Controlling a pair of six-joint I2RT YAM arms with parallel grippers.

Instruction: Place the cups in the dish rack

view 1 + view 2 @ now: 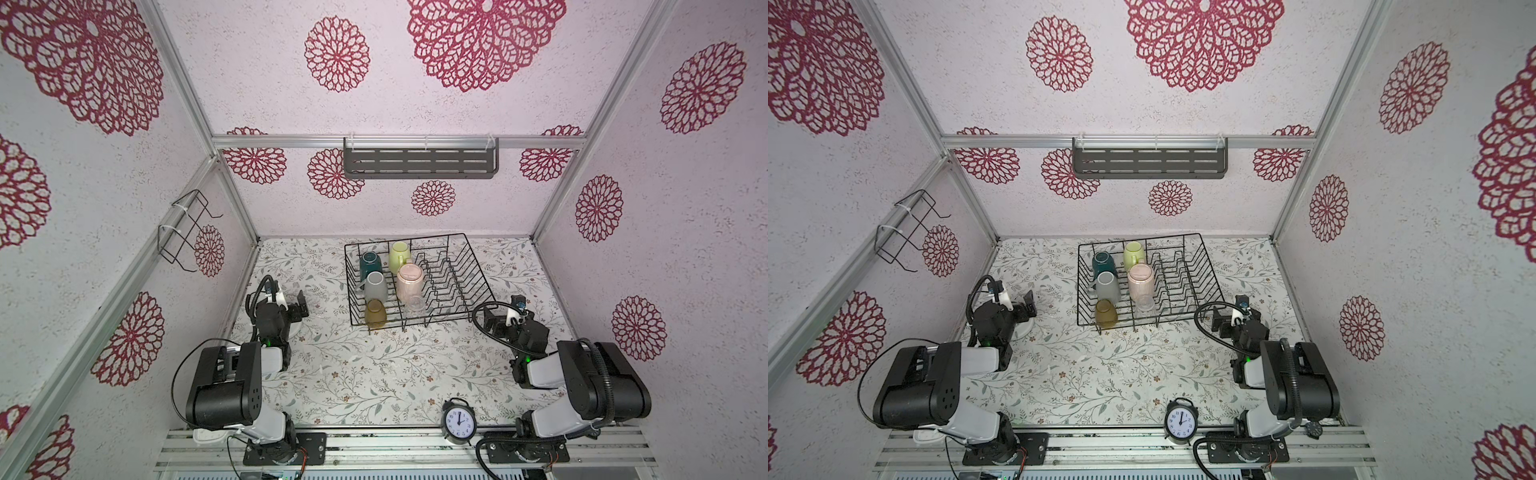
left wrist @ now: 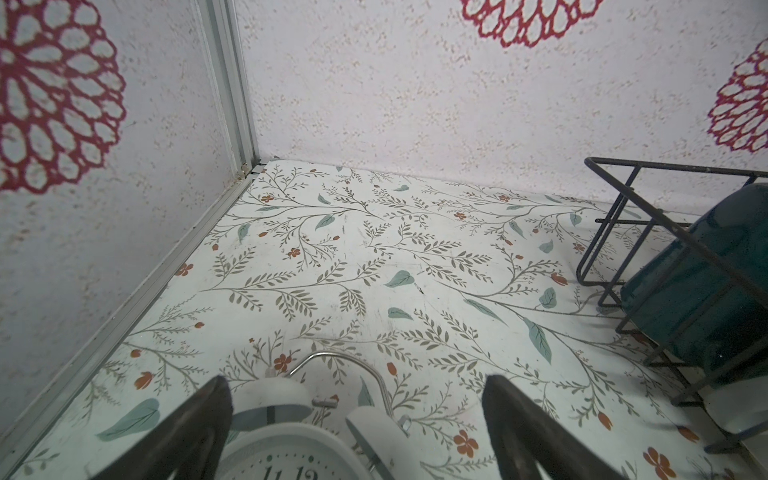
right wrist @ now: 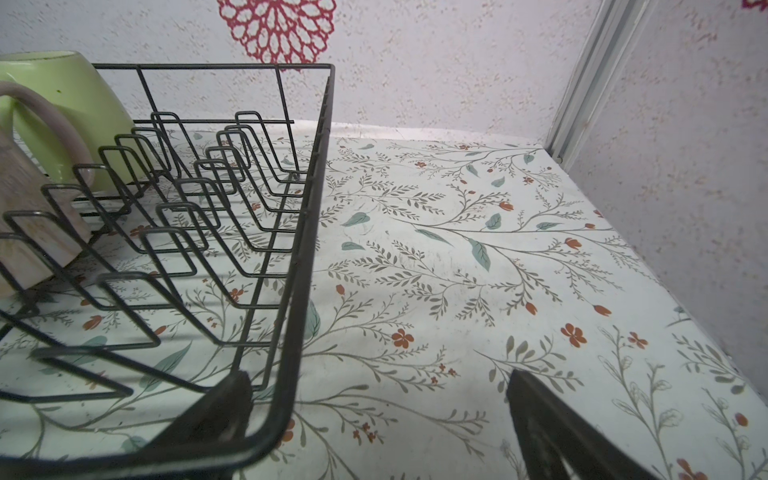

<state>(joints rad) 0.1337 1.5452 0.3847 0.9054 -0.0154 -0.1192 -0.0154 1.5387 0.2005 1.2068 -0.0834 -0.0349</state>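
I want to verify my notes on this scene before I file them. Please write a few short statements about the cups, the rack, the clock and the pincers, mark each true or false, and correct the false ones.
1. No cup is left outside the dish rack. True: the pink mug, teal mug, yellow-green mug, grey mug, clear glass and amber tumbler are all in it.
2. The amber tumbler is at the rack's far end. False: it is at the near end, beside the clear glass.
3. The left pincer and right pincer are both open. True.
4. The black alarm clock is in the rack. False: it stands at the table's near edge.
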